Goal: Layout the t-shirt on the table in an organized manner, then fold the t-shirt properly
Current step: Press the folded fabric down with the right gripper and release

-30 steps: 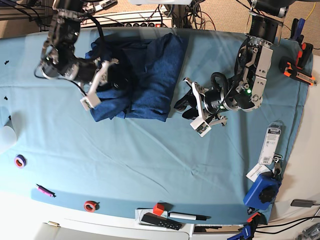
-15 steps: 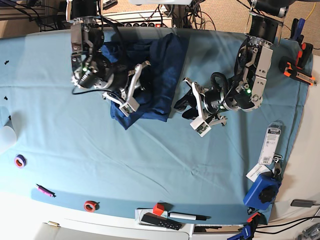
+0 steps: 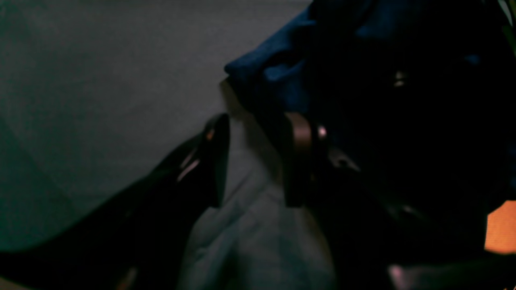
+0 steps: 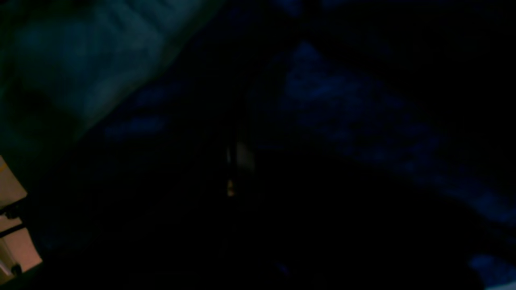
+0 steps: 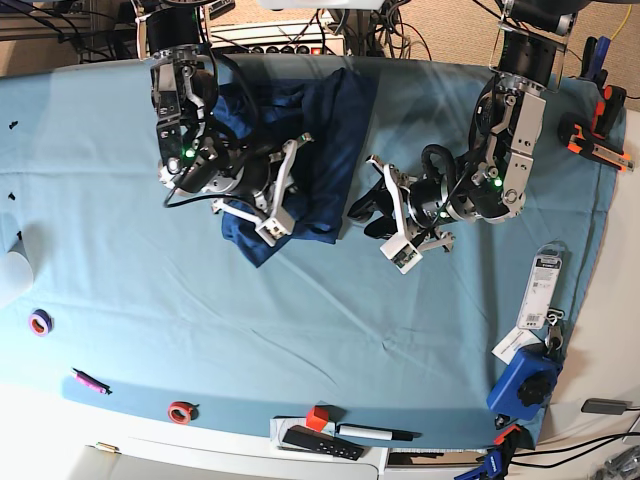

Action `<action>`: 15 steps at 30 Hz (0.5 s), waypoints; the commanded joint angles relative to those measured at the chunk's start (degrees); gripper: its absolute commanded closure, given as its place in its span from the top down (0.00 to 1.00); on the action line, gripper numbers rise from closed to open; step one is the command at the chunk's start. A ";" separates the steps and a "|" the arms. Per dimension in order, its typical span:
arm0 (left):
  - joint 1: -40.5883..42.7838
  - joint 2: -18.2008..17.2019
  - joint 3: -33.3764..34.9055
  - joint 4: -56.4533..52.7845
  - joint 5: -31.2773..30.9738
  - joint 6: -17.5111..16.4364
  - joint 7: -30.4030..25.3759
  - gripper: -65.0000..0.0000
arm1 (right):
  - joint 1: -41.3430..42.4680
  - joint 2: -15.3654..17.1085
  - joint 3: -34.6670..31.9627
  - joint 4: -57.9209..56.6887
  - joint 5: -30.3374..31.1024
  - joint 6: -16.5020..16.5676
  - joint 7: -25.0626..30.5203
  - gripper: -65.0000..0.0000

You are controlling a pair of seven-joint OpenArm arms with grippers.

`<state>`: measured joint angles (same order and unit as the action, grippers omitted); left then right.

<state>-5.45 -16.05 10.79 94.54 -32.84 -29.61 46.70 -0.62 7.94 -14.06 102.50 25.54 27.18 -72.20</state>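
The dark blue t-shirt (image 5: 330, 130) lies bunched at the back middle of the teal table (image 5: 300, 320). My right gripper (image 5: 298, 188) sits over the shirt's left half, shut on a fold of it. In the right wrist view dark t-shirt cloth (image 4: 342, 100) fills almost everything and the fingers barely show. My left gripper (image 5: 365, 205) hovers at the shirt's right edge. In the left wrist view it (image 3: 258, 161) stands open with only table cloth (image 3: 100, 80) between its fingers, and the t-shirt hem (image 3: 274, 72) is just beyond the tips.
Along the front edge lie a purple tape ring (image 5: 40, 322), a pink pen (image 5: 90, 381), a red tape ring (image 5: 181, 411), a red cube (image 5: 318, 417), a black remote (image 5: 320, 442) and a marker (image 5: 375, 433). At the right are a packaged item (image 5: 543, 285), a blue device (image 5: 525, 380) and orange-black clamps (image 5: 590, 140).
My right arm has swung rightward, pulling the shirt's left part over onto the rest, so the shirt is now narrower. The left arm has not moved.
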 commanded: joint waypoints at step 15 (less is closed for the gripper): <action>-1.05 -0.13 -0.26 1.01 -1.07 -0.26 -1.66 0.35 | 3.13 0.13 -8.92 1.01 0.96 0.22 -2.34 0.34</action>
<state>-5.45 -16.05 10.81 94.54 -32.86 -29.61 46.52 1.41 8.27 -22.98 102.50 25.47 27.16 -75.72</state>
